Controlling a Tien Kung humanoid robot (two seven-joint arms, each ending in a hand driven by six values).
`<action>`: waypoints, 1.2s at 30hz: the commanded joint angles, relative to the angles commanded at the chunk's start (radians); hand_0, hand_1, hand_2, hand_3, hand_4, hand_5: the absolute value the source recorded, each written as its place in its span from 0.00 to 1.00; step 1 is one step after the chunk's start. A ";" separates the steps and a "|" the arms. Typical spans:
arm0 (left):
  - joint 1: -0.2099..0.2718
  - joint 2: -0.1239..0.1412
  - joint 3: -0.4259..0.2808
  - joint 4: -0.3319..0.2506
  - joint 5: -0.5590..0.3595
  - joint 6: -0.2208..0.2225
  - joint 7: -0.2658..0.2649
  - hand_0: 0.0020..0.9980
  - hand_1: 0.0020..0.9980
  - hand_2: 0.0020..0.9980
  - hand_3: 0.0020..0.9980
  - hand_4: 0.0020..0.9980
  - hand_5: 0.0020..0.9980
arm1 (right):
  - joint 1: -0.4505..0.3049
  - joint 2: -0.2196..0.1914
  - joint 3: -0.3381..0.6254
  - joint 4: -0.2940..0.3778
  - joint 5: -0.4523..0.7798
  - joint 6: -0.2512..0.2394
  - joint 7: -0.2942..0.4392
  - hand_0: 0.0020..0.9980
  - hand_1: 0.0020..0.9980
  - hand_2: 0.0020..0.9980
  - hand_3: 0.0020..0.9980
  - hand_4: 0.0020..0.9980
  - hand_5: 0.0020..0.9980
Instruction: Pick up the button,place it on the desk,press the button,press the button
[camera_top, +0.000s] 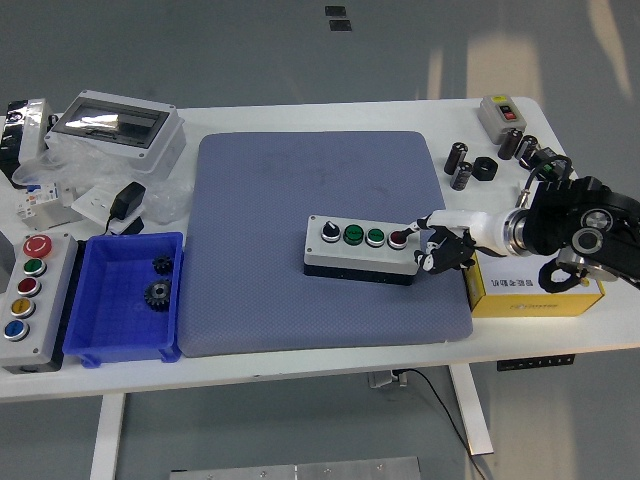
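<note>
Lying just right of the pad's (330, 240) centre, the rigid, boxy button box (361, 249) looks graspable by its long sides, while the right hand (440, 240), holding nothing, curls with one finger on the red button (398, 238).

White counter (300, 365) under me, blue mat (320, 190) centered, blue bin (95, 310) and gray button panel (30, 290) left, yellow box (535, 290) right, clear-lidded enclosure (115, 125) far left.
</note>
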 joint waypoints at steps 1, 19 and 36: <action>0.000 -0.001 0.001 0.000 -0.002 0.001 -0.001 0.63 0.57 0.51 0.59 0.55 0.12 | 0.000 0.000 -0.001 0.000 0.000 -0.004 0.001 0.00 0.10 0.19 0.86 0.19 0.06; 0.015 -0.026 0.013 0.001 -0.010 0.000 0.002 0.63 0.57 0.50 0.59 0.55 0.12 | -0.332 0.091 0.484 0.154 -0.185 0.159 0.068 0.00 0.09 0.19 0.84 0.19 0.06; 0.009 -0.036 0.017 0.007 -0.015 0.000 -0.019 0.63 0.57 0.50 0.58 0.55 0.12 | -0.709 0.527 0.844 -0.092 -0.539 -0.467 0.675 0.03 0.17 0.46 0.79 0.52 0.30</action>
